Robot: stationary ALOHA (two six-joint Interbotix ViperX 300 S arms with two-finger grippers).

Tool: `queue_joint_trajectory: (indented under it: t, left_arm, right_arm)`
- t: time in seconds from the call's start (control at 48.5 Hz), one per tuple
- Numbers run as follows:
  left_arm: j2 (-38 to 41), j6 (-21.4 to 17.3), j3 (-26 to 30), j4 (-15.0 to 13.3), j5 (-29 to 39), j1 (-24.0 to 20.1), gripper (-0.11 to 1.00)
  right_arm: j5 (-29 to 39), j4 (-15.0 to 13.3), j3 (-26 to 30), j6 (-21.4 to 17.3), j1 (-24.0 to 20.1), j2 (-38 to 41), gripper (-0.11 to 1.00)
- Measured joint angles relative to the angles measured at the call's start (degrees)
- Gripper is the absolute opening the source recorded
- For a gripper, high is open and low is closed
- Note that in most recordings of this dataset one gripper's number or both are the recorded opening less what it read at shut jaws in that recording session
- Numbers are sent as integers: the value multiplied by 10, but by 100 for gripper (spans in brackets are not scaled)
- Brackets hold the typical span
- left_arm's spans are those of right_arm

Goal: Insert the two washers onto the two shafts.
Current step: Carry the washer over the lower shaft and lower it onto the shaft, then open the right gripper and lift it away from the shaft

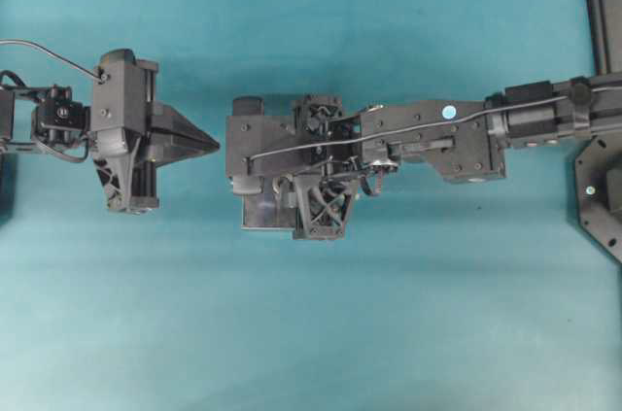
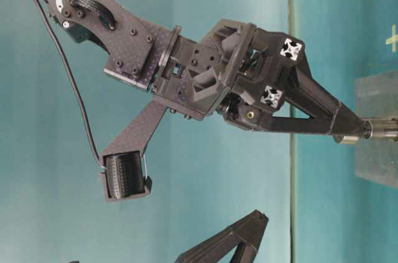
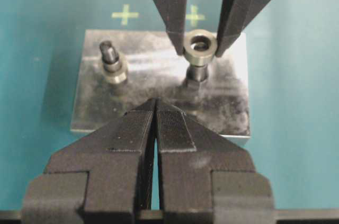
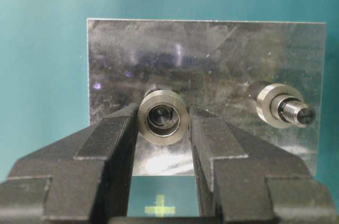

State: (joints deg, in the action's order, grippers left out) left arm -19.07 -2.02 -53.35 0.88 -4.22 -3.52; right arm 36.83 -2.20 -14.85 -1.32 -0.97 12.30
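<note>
We are watching the right claw pinching the silver metal ring-shaped washer between its two black fingers, and it is hovering right over the short dark steel shaft that is standing up from the scuffed grey metal base plate. Through the washer's bore in the right wrist view we are seeing the shaft's tip sitting nearly centred, so the lining-up looks about done to us. From the left wrist view the washer appears to be just at the shaft's top, with bare shaft showing beneath it down to the plate, so we are judging the seating as not yet done: lowering and letting go are what is left.

Off to one side of the right claw, well apart on the same plate, a second steel shaft is already wearing its own silver collar.

The left claw is sitting closed and empty, its tips pressed together, pointing at the plate's near edge from a short way off.

For room, we are seeing open teal desk all around the plate; the right claw's fingers straddle the shaft with plate surface close below them, so a straight descent looks clear, while the plate's edge is lying just behind the fingers.
</note>
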Motion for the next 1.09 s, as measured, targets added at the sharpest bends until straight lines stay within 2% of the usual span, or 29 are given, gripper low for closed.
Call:
queue_joint_trajectory:
  t: [0.144, 0.185, 0.33, 0.392, 0.598, 0.865, 1.092]
  left_arm:
    - [0, 0, 0, 0, 0, 0, 0]
    - [0, 0, 0, 0, 0, 0, 0]
    - [0, 0, 0, -1, 0, 2, 0]
    - [-1, 0, 0, 0, 0, 3, 0]
    - [0, 0, 0, 0, 0, 4, 0]
    - [0, 0, 0, 0, 0, 5, 0]
    - [0, 0, 0, 0, 0, 7, 0]
  right_arm:
    - [1, 0, 1, 0, 0, 4, 33]
    - [3, 0, 2, 0, 0, 4, 37]
    - [4, 0, 4, 0, 5, 5, 78]
    - [4, 0, 6, 0, 9, 6, 88]
    - [4, 0, 10, 0, 10, 17, 83]
    - [4, 24, 10, 0, -1, 30, 77]
    - [4, 28, 10, 0, -12, 29, 73]
